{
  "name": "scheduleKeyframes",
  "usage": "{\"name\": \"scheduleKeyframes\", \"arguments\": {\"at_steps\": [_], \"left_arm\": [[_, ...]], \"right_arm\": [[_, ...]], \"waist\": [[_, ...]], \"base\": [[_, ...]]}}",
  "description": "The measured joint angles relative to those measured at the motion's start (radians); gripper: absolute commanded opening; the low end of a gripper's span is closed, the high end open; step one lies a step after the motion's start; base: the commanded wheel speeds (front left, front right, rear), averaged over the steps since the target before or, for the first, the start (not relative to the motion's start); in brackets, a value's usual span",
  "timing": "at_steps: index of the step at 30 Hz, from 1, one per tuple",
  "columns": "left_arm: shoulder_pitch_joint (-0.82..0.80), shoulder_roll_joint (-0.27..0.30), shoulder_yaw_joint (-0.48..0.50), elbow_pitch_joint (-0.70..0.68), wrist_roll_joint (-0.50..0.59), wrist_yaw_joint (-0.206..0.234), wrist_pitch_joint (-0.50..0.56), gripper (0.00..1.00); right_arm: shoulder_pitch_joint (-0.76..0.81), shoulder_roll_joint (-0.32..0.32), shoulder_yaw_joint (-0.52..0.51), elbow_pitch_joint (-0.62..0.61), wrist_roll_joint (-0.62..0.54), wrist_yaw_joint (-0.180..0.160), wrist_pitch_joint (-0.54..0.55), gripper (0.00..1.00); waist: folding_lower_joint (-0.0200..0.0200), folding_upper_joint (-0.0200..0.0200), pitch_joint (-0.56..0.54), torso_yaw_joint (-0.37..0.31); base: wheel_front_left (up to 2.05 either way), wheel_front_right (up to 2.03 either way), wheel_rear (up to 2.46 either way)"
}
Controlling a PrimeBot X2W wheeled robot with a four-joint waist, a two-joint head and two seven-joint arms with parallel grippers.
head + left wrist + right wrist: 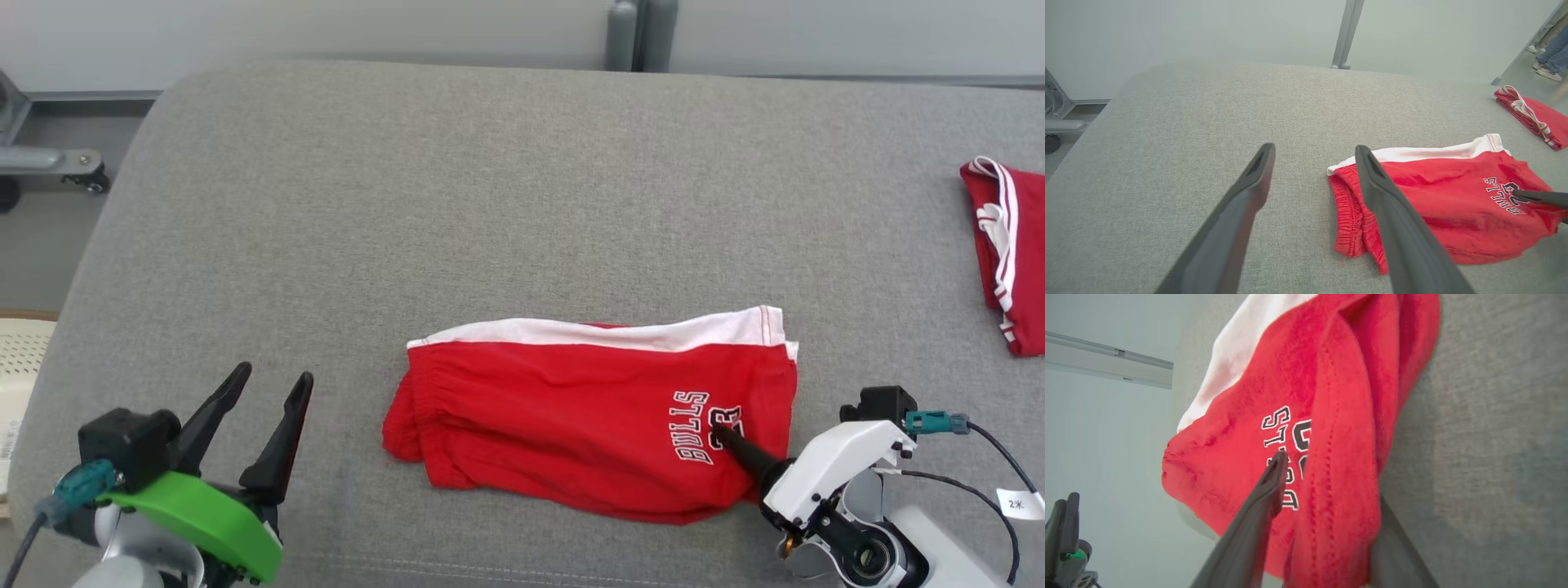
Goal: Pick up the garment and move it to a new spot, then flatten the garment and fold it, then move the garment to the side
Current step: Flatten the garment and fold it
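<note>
Your red shorts lie folded on the grey surface, in the lower middle of the head view. Their white band runs along the upper edge, and the BULLS lettering sits toward the right end.

Your right end effector is at the lower right of that frame, at the shorts' right end. One finger lies on top of the cloth at the lettering. In the right wrist view the other finger sits beneath the near fold. The jaws stand apart with a layer of fabric between them and have not pinched it.

Your left end effector is at the lower left of the head view. Its fingers are spread wide and hold nothing, and it is well apart from the gathered left end of the shorts.

A second red garment with white trim lies at the right edge of the frame, well apart from the shorts.
</note>
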Motion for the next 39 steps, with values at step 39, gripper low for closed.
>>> {"name": "scheduleKeyframes", "arguments": {"at_steps": [39], "left_arm": [[0.225, -0.155, 0.127, 0.038, 0.163, 0.0, -0.094, 1.0]], "right_arm": [[0.021, -0.207, 0.034, -0.357, -0.099, 0.083, 0.104, 0.0]], "waist": [[0.0, 0.0, -0.087, 0.067]], "base": [[0.0, 0.0, 0.0]]}}
